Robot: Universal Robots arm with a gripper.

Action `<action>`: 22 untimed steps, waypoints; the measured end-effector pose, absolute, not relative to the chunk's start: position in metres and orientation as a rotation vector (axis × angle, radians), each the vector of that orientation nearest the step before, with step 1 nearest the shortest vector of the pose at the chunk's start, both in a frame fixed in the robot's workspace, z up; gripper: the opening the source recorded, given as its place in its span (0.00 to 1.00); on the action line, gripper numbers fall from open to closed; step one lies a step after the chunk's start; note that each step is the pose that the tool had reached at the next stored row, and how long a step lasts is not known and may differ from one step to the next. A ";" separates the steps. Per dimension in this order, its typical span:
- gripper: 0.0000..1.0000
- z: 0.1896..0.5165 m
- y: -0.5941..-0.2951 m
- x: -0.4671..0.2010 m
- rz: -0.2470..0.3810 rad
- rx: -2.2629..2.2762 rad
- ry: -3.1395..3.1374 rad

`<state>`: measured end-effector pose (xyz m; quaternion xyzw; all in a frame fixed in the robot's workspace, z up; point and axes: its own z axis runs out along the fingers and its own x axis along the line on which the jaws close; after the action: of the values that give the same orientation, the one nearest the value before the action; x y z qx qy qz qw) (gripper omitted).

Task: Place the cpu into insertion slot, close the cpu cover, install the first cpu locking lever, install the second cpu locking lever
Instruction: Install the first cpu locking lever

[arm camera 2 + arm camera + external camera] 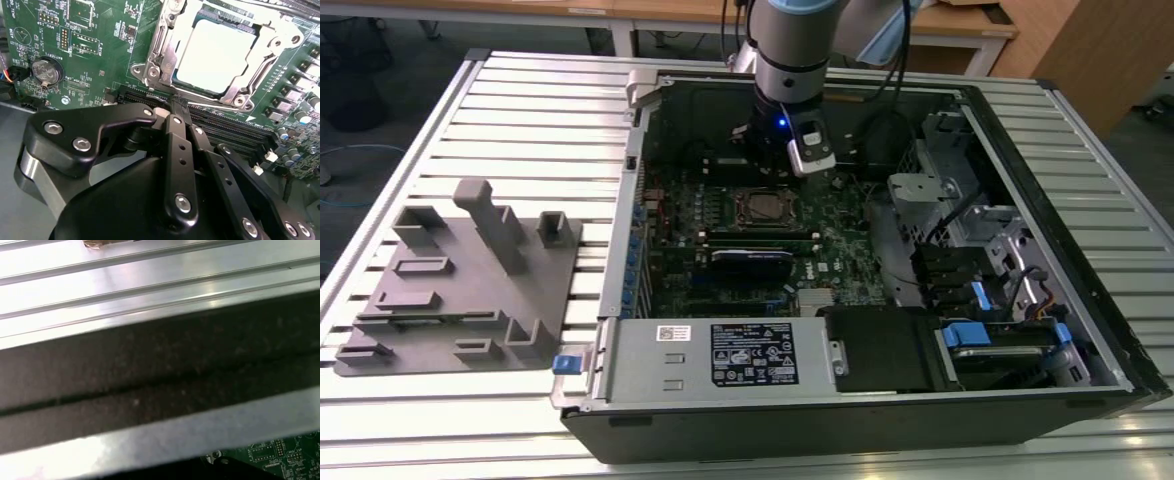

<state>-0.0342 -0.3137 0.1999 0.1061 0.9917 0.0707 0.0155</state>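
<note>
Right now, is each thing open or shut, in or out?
Pale silvery square cpu: lying flat inside the silver-rimmed insertion slot.
Thin silver cpu cover frame: down over the cpu.
Black gripper: shut, tips beside the slot's edge.
Round silver coin battery: sitting in its holder.
Black computer case: lying down, side open.

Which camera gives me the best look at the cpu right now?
The second wrist view: the cpu sits close and large, its pale top framed by the cpu cover. The exterior view shows it as a small square far off on the board. The first wrist view faces the case wall.
</note>
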 end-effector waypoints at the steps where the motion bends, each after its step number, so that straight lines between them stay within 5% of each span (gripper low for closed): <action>1: 0.11 0.200 -0.313 -0.034 0.220 0.330 3.085; 22: 0.11 0.200 -0.312 -0.037 0.229 0.326 3.067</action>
<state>-0.0371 -0.3120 0.1998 0.1055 0.9914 0.0740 0.0242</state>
